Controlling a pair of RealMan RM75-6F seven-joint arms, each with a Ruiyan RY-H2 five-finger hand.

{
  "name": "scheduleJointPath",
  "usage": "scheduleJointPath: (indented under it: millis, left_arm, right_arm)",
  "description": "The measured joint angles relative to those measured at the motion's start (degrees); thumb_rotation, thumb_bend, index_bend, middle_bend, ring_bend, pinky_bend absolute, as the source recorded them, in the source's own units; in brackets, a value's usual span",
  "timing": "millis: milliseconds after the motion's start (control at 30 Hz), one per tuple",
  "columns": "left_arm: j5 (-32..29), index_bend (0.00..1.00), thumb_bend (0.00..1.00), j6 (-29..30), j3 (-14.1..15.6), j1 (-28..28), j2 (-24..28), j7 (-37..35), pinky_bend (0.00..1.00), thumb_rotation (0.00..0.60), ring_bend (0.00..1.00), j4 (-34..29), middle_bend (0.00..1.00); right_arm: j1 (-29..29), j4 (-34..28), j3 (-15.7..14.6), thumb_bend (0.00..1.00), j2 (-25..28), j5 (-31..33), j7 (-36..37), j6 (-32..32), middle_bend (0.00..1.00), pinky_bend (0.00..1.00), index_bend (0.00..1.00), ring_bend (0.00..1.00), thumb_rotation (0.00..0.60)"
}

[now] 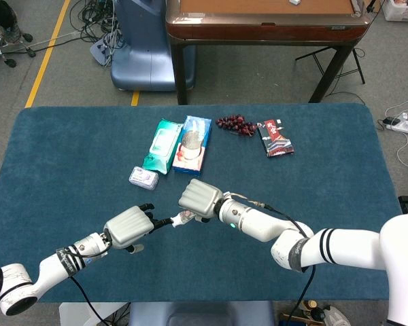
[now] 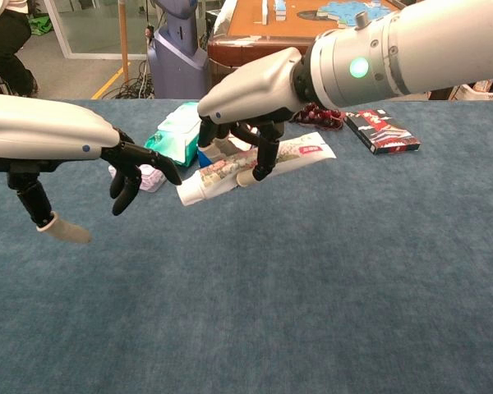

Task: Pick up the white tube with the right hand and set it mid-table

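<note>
Nearest the robot, the left hand (image 2: 135, 168) is seen low over the blue table (image 1: 68, 156) on the near left, with its fingers apart and curved downward and nothing held in them; its fingertips reach toward the capped end of the white tube (image 2: 255, 164) and come close to it, though contact cannot be made out. Just beyond and to the right, the tube is held from above by the right hand (image 2: 246, 90), whose fingers are curled around the middle of its body. The tube is carried a little above the cloth near the middle of the table, not resting on it. Its long axis runs from the capped end at the near left to the flat end at the far right, and it is tilted with the cap lower. A handover of the tube to the left hand is judged to be what remains. Farther back lie a small pink packet (image 1: 143, 178), a green pack (image 1: 162, 145), a blue box (image 1: 192, 144), dark grapes (image 1: 235, 124) and a red-and-black packet (image 1: 275, 138), well apart from the tube.
</note>
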Motion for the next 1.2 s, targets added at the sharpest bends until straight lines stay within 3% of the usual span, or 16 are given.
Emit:
scheduleJointPath:
  millis: [600, 1200]
  left_arm:
    - [-0.1, 0.12, 0.20, 0.4, 2.1, -0.7, -1.1, 0.8, 0.14, 0.600, 0.41, 0.8, 0.48]
    - [-0.6, 0.12, 0.20, 0.9, 3.6, -1.1, -1.9, 0.3, 0.14, 0.600, 0.41, 2.0, 0.48]
  right_arm:
    - [2.2, -2.2, -1.6, 0.89, 0.6, 1.7, 1.0, 1.7, 0.77, 0.37, 0.84, 0.66, 0.600]
    - [0.3, -1.9, -0.6, 0.94, 1.0, -5.0, 8.9, 2.3, 0.80, 0.37, 0.90, 0.71, 0.600]
